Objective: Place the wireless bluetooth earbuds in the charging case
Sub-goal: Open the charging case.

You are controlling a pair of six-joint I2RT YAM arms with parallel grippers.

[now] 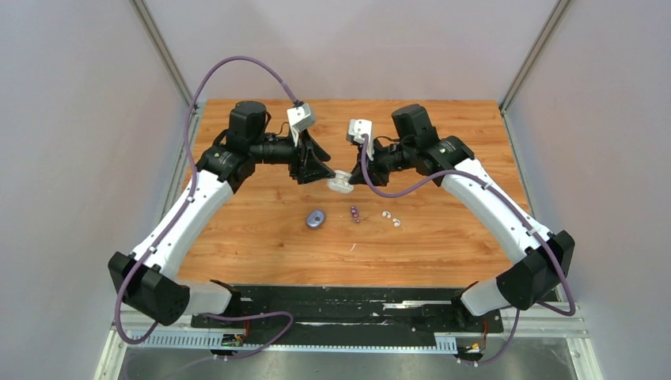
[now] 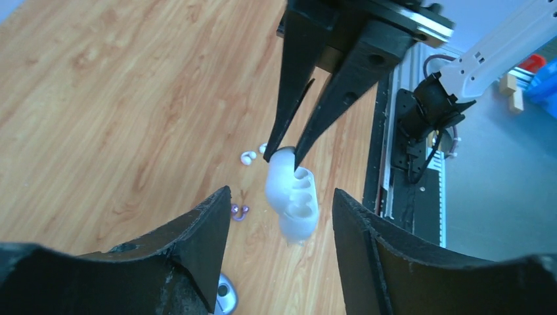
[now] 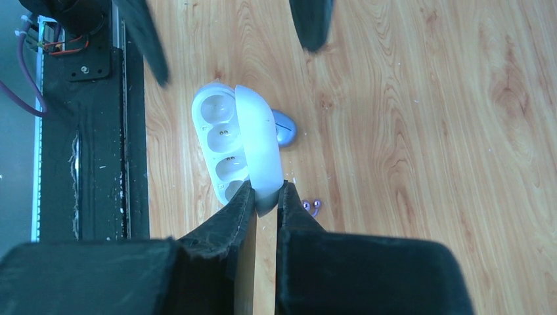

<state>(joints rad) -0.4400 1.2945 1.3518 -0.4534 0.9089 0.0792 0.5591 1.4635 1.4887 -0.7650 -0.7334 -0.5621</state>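
The white charging case (image 1: 340,184) hangs open above the table, its empty wells (image 3: 222,134) showing. My right gripper (image 3: 266,190) is shut on the end of its lid (image 3: 259,141). My left gripper (image 2: 281,193) is open, one finger on each side of the case (image 2: 292,197), not touching it. Two dark purple earbuds (image 1: 354,212) and two white earbuds (image 1: 391,218) lie on the wood below. In the wrist views the purple earbuds (image 3: 311,207) and the white earbuds (image 2: 253,155) lie loose.
A small closed bluish-purple oval case (image 1: 316,219) lies on the wooden table (image 1: 443,245), left of the purple buds. The black base rail (image 1: 348,305) runs along the near edge. Grey walls enclose both sides.
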